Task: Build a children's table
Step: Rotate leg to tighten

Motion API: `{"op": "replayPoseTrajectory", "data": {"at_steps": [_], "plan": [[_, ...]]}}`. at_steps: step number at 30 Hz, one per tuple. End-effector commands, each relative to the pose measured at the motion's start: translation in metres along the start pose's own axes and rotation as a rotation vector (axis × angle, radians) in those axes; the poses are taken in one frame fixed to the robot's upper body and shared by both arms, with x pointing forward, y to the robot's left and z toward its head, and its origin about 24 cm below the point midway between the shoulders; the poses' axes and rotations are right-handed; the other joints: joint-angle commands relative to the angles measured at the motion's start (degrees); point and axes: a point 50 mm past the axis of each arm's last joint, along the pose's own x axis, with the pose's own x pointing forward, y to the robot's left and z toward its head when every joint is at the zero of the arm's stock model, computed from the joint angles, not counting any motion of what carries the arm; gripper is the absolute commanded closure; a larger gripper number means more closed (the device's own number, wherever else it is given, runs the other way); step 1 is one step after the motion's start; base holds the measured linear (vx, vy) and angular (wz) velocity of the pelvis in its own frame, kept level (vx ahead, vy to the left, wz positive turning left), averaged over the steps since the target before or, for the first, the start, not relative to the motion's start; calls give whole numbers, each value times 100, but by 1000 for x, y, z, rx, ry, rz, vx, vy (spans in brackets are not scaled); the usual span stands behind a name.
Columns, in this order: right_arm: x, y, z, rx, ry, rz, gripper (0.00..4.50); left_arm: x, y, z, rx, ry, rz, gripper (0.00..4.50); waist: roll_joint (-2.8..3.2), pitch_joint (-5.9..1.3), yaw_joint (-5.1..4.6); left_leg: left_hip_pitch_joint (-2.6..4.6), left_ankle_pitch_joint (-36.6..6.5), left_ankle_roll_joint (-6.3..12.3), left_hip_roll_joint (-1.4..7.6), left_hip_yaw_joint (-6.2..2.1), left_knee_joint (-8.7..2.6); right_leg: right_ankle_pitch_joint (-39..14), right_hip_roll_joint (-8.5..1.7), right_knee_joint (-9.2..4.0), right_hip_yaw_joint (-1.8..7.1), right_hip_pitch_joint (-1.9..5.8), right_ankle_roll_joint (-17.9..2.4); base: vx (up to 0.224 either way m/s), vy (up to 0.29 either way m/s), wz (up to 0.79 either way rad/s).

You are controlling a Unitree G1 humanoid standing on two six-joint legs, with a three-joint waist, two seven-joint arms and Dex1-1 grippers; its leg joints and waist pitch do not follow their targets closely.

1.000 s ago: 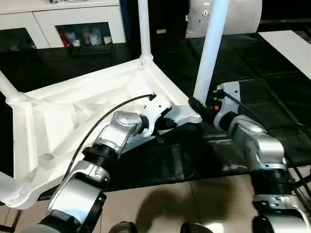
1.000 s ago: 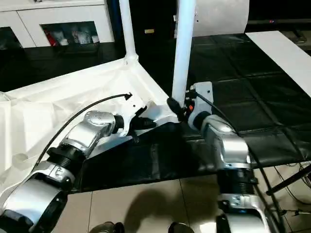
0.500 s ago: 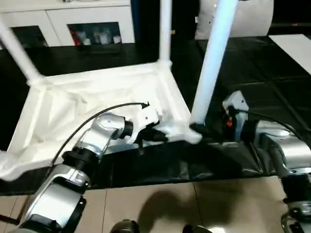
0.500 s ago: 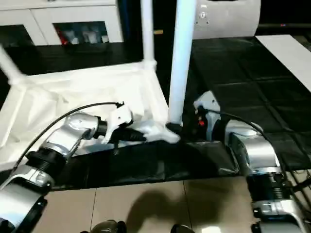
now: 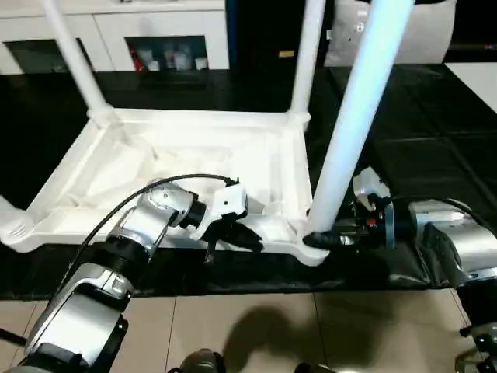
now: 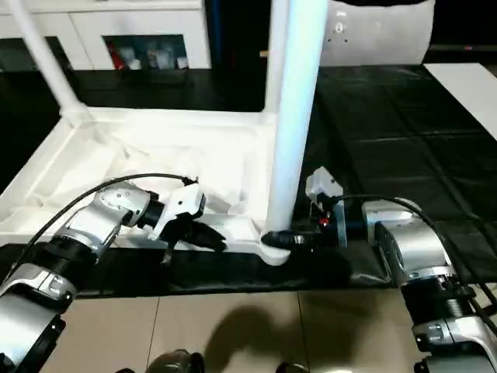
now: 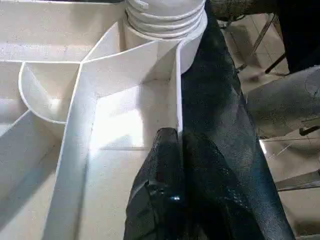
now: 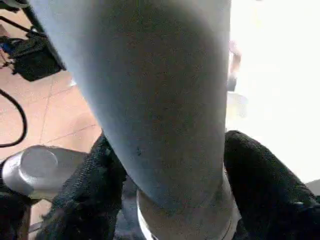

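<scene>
The children's table lies upside down on a black mat, its white ribbed top (image 5: 194,159) facing up. Legs stand in the back left socket (image 5: 74,54), the back right socket (image 5: 307,54) and the near right socket (image 5: 357,116). My left gripper (image 5: 242,238) is shut on the top's near rim (image 7: 177,107), just left of that near right corner. My right gripper (image 5: 320,239) reaches in from the right. Its fingers (image 8: 85,190) press on both sides of the near right leg (image 8: 160,100), just above its threaded base (image 7: 165,15).
A white cabinet with glass doors (image 5: 167,39) stands behind the table. A pale bulky object (image 5: 419,39) sits at the back right and a white board (image 5: 481,74) at the far right. The black mat (image 5: 435,132) ends at tan floor tiles (image 5: 256,326) near me.
The table has turned, so it now looks square to me. My right gripper has loosened and closed again at the leg's base. The left gripper keeps its hold on the rim.
</scene>
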Motion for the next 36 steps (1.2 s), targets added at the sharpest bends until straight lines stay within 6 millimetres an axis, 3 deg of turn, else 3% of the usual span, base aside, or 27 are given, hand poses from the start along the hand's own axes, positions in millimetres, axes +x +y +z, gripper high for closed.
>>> {"op": "replayPoseTrajectory", "data": {"at_steps": [1, 2, 4, 10, 13, 15, 17, 18, 20, 21, 22, 23, 24, 26, 29, 30, 33, 36], "plan": [[-1, 0, 4, 1, -5, 39, 169, -2, 1, 1, 15, 28, -29, 450, -114, -530, -6, 125, -815, 590, 348, -94, -346, -1245, -438, -367, 304, 407, -1401, 0, 0, 0], [-1, 1, 4, 3, -6, 47, 199, -3, 1, 0, 14, 28, -31, 450, -117, -528, -6, 123, -822, 574, 347, -95, -347, -1290, -430, -372, 303, 403, -1367, 0, 0, 0], [-1, 1, 4, 9, -11, 57, 207, -3, 0, 0, 6, 22, -35, 450, -138, -547, -4, 123, -778, 575, 349, -93, -342, -1260, -431, -363, 305, 411, -1358, 0, 0, 0], [1, 5, 4, 44, -48, 77, 235, -2, -2, 0, -14, -12, -46, 450, -121, -564, 13, 115, -651, 614, 346, -96, -325, -1120, -421, -338, 299, 408, -1383, 0, 0, 0], [12, 8, 3, 89, -101, 12, 238, 0, 3, 5, -48, -45, 24, 450, -109, -567, 24, 122, -620, 626, 348, -96, -324, -1082, -418, -329, 304, 399, -1392, 0, 0, 0], [16, 6, 3, 101, -105, -45, 239, 0, 7, 6, -66, -45, 68, 450, -116, -552, 9, 126, -771, 536, 344, -95, -333, -1329, -426, -364, 302, 384, -1347, 0, 0, 0], [22, 1, 3, 110, -103, -135, 239, 1, 10, 8, -100, -66, 108, 450, -119, -512, -21, 135, -1055, 318, 319, -100, -350, -1943, -432, -432, 298, 373, -1162, 0, 0, 0], [27, -1, 3, 126, -102, -190, 239, 2, 12, 10, -118, -78, 137, 450, -95, -507, -26, 135, -1126, 267, 319, -116, -361, -2089, -440, -436, 292, 380, -1120, 0, 0, 0], [39, -9, 4, 180, -94, -341, 240, 7, 17, 15, -161, -107, 203, 450, -112, -462, -90, 131, -1320, 129, 303, -135, -406, -2516, -421, -488, 278, 384, -931, 0, 0, 0], [43, -12, 5, 221, -97, -393, 241, 9, 19, 17, -175, -110, 241, 450, -135, -419, -202, 175, -1674, -27, 263, -161, -428, -3127, -433, -574, 240, 382, -735, 0, 0, 0], [43, -12, 5, 221, -97, -393, 241, 9, 19, 17, -175, -110, 241, 450, -119, -420, -222, 206, -1751, -53, 257, -162, -423, -3282, -437, -593, 238, 372, -681, 0, 0, 0], [47, -18, 5, 258, -90, -501, 241, 12, 23, 21, -200, -120, 290, 450, -140, -411, -253, 215, -1779, -59, 252, -165, -426, -3410, -445, -627, 236, 362, -618, 0, 0, 0], [54, -28, 6, 294, -67, -684, 241, 20, 31, 28, -253, -132, 400, 450, -124, -408, -310, 195, -1723, -112, 259, -173, -431, -3411, -439, -606, 247, 359, -583, 0, 0, 0], [58, -34, 8, 315, -78, -781, 241, 24, 35, 32, -277, -135, 459, 450, -123, -454, -373, 182, -1674, -184, 245, -205, -436, -3339, -440, -616, 206, 386, -516, 0, 0, 0], [65, -39, 15, 359, -136, -860, 241, 27, 42, 38, -296, -128, 571, 450, -110, -483, -404, 171, -1373, -14, 249, -171, -448, -2490, -420, -591, 245, 394, -698, 0, 0, 0], [66, -41, 16, 352, -145, -882, 189, 28, 43, 39, -300, -131, 591, 450, -108, -488, -407, 188, -1299, 61, 250, -147, -444, -2131, -390, -567, 263, 377, -819, 0, 0, 0], [70, -42, 22, 309, -172, -894, 170, 28, 46, 45, -290, -138, 615, 450, -105, -514, -398, 150, -985, 266, 232, -111, -406, -1408, -395, -484, 284, 411, -1098, 0, 0, 0], [70, -38, 26, 261, -221, -841, 143, 23, 45, 43, -235, -110, 594, 450, -83, -519, -344, 115, -693, 431, 218, -110, -388, -1097, -393, -444, 279, 452, -1160, 0, 0, 0]]}}
